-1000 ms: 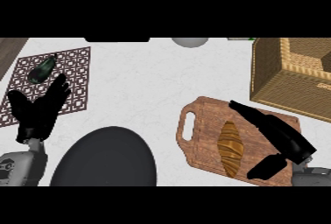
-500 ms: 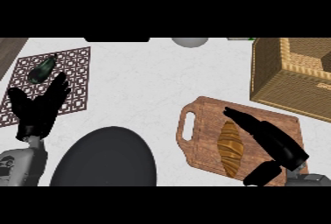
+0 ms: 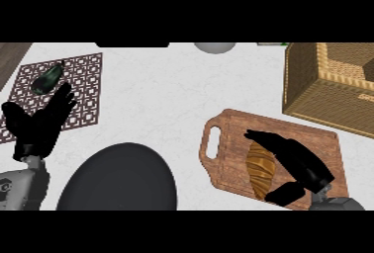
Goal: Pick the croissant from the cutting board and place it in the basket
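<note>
While the left robot hand [image 3: 40, 127] rests open, the right robot hand [image 3: 296, 165] lies straight-fingered against the croissant [image 3: 259, 167].

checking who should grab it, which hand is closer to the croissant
Right. The right hand lies over the cutting board, right beside the croissant. The left hand rests open far across the counter, over the patterned mat.

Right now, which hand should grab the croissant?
Right. The right hand is over the cutting board, fingers alongside the croissant. The left hand rests open far across the counter by the patterned mat.
</note>
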Robot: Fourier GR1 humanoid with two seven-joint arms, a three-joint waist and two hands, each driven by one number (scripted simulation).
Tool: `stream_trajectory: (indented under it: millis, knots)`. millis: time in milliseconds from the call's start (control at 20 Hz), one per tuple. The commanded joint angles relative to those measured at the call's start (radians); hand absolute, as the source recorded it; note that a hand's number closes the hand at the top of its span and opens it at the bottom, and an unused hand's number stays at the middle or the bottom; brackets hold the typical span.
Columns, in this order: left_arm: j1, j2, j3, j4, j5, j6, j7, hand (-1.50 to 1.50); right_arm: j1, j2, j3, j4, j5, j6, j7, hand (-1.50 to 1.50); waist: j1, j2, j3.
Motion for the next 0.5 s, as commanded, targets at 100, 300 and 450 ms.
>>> stream_trajectory:
  millis: [100, 300, 450]
  knots:
    - [0.033, -0.017, -0.008, -0.006, -0.008, -0.015, -0.023, 0.0, 0.0, -0.022, 0.085, 0.021, 0.108, -0.013, -0.04, 1.5, 0.001, 0.0, 0.0]
    - [-0.02, -0.005, 0.01, -0.016, -0.005, -0.007, 0.038, 0.0, -0.036, 0.003, 0.063, 0.089, 0.121, -0.04, -0.065, 1.5, 0.0, 0.0, 0.0]
    - [-0.008, -0.007, 0.017, 0.019, -0.013, -0.014, -0.007, 0.0, -0.019, 0.015, 0.094, 0.074, 0.16, -0.055, -0.054, 1.5, -0.001, 0.001, 0.0]
